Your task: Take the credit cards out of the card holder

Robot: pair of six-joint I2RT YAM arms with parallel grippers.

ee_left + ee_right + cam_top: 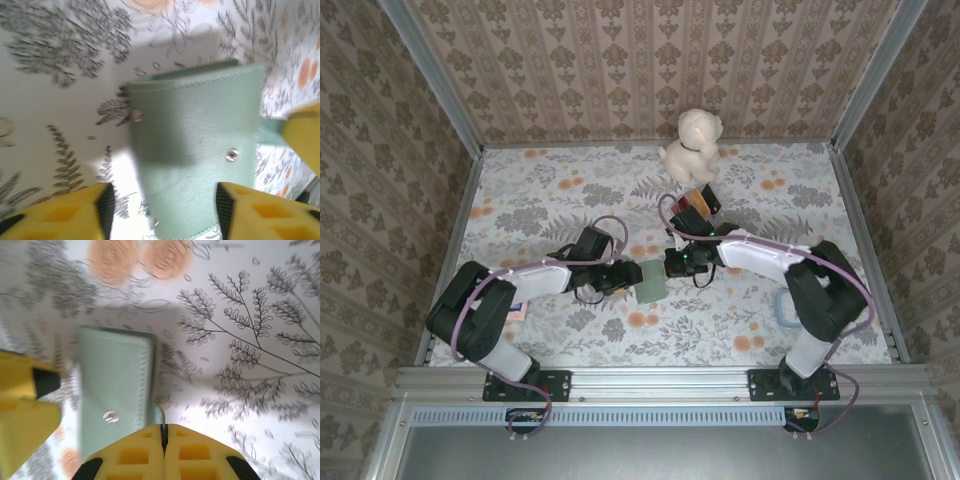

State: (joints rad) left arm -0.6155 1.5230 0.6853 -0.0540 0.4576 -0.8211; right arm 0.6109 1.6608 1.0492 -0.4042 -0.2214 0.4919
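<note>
Sage-green card holder lies folded shut mid-table between my arms; left gripper stands spread over one end; right gripper pinches its edge; opening it and drawing cards remain, I judge.

Floral-patterned table, on which a plush dog, striped block and small card are laid.

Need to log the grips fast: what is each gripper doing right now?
Left gripper: open, fingers either side of the card holder, not clamping it.
Right gripper: closed, pinching the card holder's edge tab.
</note>
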